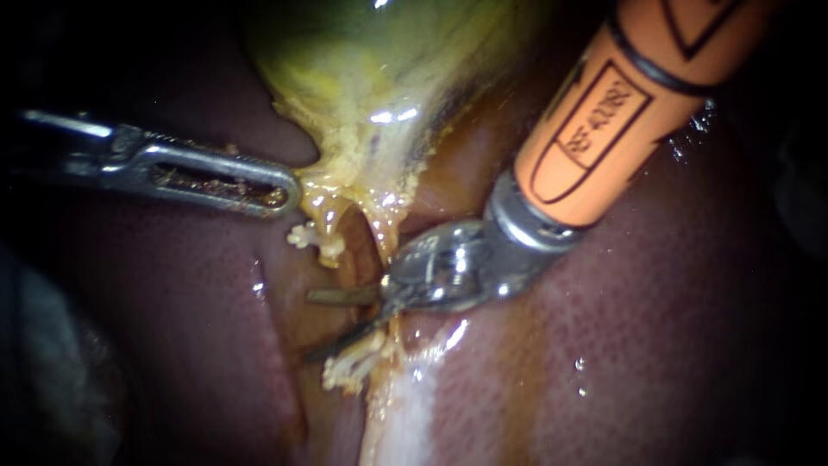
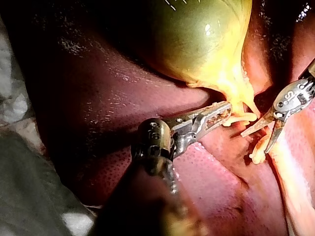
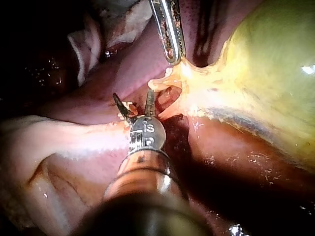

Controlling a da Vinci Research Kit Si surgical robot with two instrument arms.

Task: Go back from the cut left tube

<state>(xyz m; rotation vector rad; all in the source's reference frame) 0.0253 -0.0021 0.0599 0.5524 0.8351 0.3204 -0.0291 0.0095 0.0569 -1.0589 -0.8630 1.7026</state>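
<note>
The right tool (image 1: 321, 324) comes in from 1 o'clock on an orange shaft. Its two thin blades are spread well apart and hold nothing, with the tips aimed toward 9 o'clock over the liver (image 1: 647, 345). The cut left tube (image 1: 312, 239) shows as two frayed pale ends. One sits near the upper blade at its 11 o'clock, hanging from the yellow fringe of the gallbladder (image 1: 379, 78) at 12 o'clock. The lower end (image 1: 352, 367) lies just beside the lower blade at its 6 o'clock. The left tool (image 1: 280, 192) reaches in from 9 o'clock, its jaws closed on that yellow fringe, which tents toward it
</note>
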